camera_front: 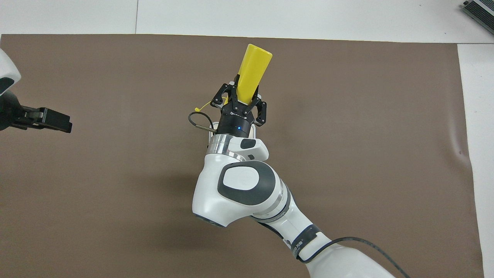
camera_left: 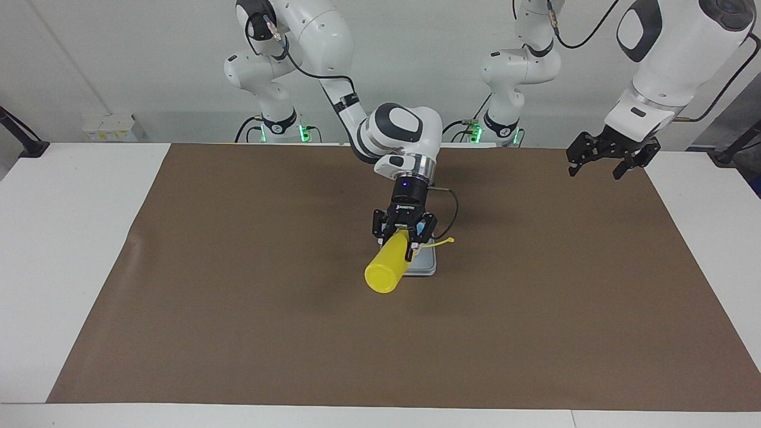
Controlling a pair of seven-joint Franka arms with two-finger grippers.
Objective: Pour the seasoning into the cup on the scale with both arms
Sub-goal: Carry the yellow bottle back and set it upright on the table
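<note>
My right gripper (camera_left: pixel 405 241) (camera_front: pixel 242 101) is shut on the seasoning (camera_left: pixel 385 268) (camera_front: pixel 252 71), a yellow bottle tipped nozzle-down, base pointing away from the robots. Its tethered cap (camera_left: pixel 444 241) (camera_front: pixel 202 109) hangs out to one side. The grip is over the silver-grey scale (camera_left: pixel 425 267), and the gripper covers most of it. Of the cup, only a sliver of light blue (camera_left: pixel 421 228) shows between the fingers. My left gripper (camera_left: pixel 597 171) (camera_front: pixel 50 119) hangs open in the air over the left arm's end of the mat, holding nothing.
A brown mat (camera_left: pixel 238 297) (camera_front: pixel 366 135) covers the white table (camera_left: pixel 59 238). A grey device (camera_front: pixel 480 9) lies at the table's corner farthest from the robots, at the right arm's end. A cable (camera_left: pixel 449 211) loops off the right wrist.
</note>
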